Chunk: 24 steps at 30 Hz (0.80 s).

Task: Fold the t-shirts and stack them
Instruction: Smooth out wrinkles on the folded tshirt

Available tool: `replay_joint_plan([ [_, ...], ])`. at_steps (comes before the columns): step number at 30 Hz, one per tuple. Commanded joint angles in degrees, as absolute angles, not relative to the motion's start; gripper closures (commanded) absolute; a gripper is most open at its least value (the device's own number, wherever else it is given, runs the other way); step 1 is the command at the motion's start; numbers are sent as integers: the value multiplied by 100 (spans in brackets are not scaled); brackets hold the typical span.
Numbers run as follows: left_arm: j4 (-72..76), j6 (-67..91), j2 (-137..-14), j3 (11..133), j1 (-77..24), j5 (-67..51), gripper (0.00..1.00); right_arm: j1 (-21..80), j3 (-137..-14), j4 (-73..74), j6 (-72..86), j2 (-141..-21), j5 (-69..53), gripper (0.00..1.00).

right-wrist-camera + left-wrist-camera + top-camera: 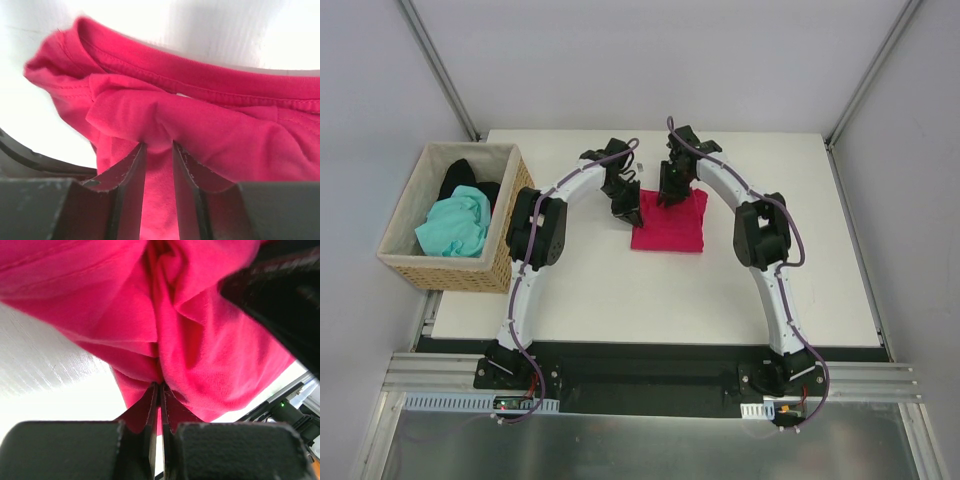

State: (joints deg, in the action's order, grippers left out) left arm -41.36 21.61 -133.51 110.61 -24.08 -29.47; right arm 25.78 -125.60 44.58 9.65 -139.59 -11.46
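- Pinching the left edge of the crimson t-shirt [672, 228], the left end effector [628, 211] is clenched right down on a thin fold of cloth. In its wrist view the fabric is squeezed flat between the two fingers [142, 412].
- The right end effector [669, 190] is over the same shirt at the far edge. Its jaws are a little apart, with the red cloth lying beneath them.
- A stitched hem runs across the right wrist view, just beyond those jaws.
- The shirt itself sits as a rough rectangle on the far middle of the white desk [620, 290], between the two arms.
- The teal t-shirt [454, 226] is crumpled in the wicker basket [470, 274] off the desk's left side, with the black t-shirt [461, 175] behind it in the same basket.
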Motion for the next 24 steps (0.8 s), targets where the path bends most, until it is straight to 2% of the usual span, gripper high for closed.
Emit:
replay_joint_plan([
  [1,-4201,2188,-12902,10934,-2479,-3032,100,2382,-13034,4114,1212,-14124,-1546,69],
  [10,-4210,2153,-12823,10793,-2487,-2997,100,2197,-13043,3920,1178,-13975,-1705,68],
  [19,-4210,2145,-12753,10907,-2505,-2962,100,2066,-12850,3850,932,-13290,-1687,53],
  [24,-4219,2118,-12700,10978,-2505,-2865,100,2057,-12499,3762,853,-12824,-1582,53],
])
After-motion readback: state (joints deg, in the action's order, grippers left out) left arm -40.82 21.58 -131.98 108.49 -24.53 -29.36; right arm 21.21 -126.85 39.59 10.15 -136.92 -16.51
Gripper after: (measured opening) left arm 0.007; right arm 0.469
